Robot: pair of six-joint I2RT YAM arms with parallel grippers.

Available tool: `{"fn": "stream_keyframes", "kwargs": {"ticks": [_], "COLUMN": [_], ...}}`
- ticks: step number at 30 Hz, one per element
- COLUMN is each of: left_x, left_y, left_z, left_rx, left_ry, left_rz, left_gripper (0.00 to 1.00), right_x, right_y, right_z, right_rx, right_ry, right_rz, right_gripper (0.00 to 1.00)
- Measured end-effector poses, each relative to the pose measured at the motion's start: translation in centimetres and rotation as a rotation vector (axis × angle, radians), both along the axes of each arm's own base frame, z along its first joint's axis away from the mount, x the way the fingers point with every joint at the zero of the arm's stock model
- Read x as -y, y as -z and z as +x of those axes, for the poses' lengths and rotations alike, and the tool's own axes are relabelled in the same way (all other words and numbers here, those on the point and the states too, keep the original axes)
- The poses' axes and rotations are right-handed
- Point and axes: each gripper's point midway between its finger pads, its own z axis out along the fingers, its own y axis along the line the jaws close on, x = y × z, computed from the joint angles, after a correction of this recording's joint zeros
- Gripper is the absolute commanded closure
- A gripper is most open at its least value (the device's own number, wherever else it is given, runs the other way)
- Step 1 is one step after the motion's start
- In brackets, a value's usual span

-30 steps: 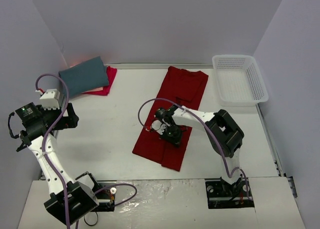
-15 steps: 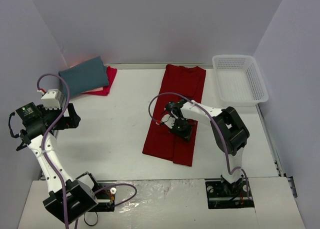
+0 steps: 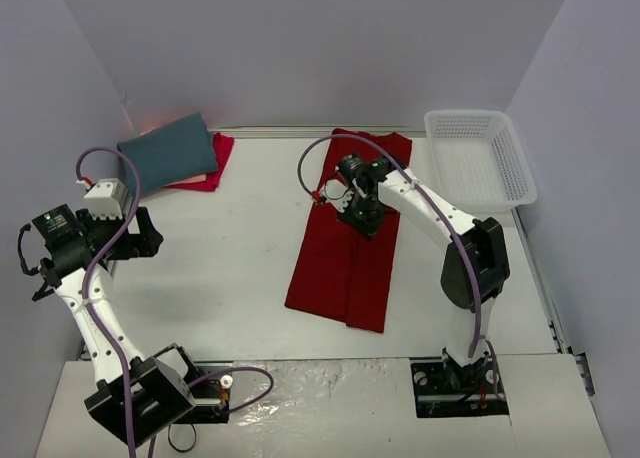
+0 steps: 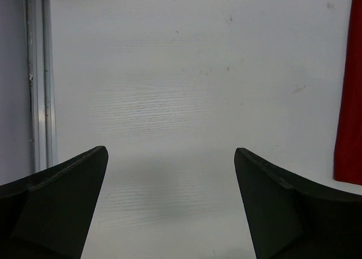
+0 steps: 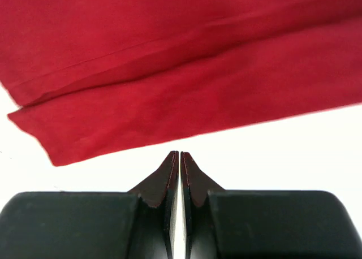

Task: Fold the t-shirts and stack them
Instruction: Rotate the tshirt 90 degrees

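Folding the deep red t-shirt (image 3: pixel 345 273) looks half done: it's laid as a long strip on the desk (image 3: pixel 230 278) under the shut, empty right hand (image 3: pixel 362 216), left hand (image 3: pixel 145 233) held open. A crosswise fold is probably needed next

The left arm (image 3: pixel 92 313) rises from its base at the near left corner and climbs to a dark joint at the far left. There it bends back toward the middle, so the left gripper (image 3: pixel 148 236) points to the right. Its jaws stand wide apart (in the left wrist view the two dark fingers (image 4: pixel 62 202) sit at opposite lower corners). The right arm (image 3: pixel 430 206) goes up from its base to a black elbow on the right, and its white forearm reaches out long toward the far middle. The right gripper (image 3: pixel 362 216) hangs low there, tilted downward, its jaws pressed together with the tips touching.
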Motion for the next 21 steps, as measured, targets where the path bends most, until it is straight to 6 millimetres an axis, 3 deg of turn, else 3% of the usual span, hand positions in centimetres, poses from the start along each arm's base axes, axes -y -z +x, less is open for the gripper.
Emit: {"fn": "stream_keyframes", "kwargs": {"ticks": [3,6,11,16,21], "left_x": [0.1,0.3,0.4,0.4,0.5], "left_y": [0.1,0.1,0.2,0.4,0.5], "left_z": [-0.1,-0.2,-0.2,-0.2,-0.2], "left_rx": [-0.004,-0.007,-0.008,-0.018,-0.019], "left_ry": [0.003,0.008,0.016,0.018,0.022], "left_rz": [-0.002,-0.009,-0.016,-0.024,-0.026], "left_gripper": [0.06,0.06,0.06,0.06,0.06], "right_x": [0.8,1.4,2.8,4.2,4.6], "right_y": [-1.5,-1.6,1.9,6.6,8.0], "right_z": [3.3,6.8,11.5,12.6,13.2], "right_rx": [0.068,0.109,0.100,0.032,0.017], "right_ry": [0.068,0.143,0.250,0.300,0.318], "right_rz": [0.018,0.021,-0.019,-0.090,-0.109], "right_gripper": [0.99,0.99,1.00,1.00,1.00]}}
